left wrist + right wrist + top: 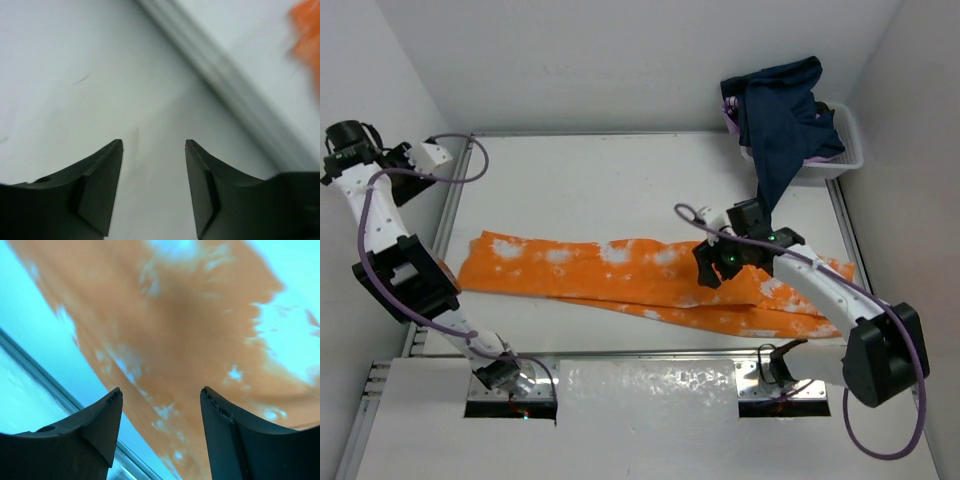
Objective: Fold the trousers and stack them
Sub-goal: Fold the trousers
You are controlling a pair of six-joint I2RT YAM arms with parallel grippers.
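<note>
White tabletop (620,180) spreads beneath your pincers. Your right pincer (160,392) hangs with its jaws apart and empty, the orange trousers (580,265) stretched flat directly below it. Your left pincer (152,145) is also parted and empty, the cloth ahead to its right.

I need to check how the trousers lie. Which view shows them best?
Top external: the trousers show at full length, laid out flat. Right wrist gives only a blurred close-up patch; left wrist just an orange sliver at its upper right edge.
</note>
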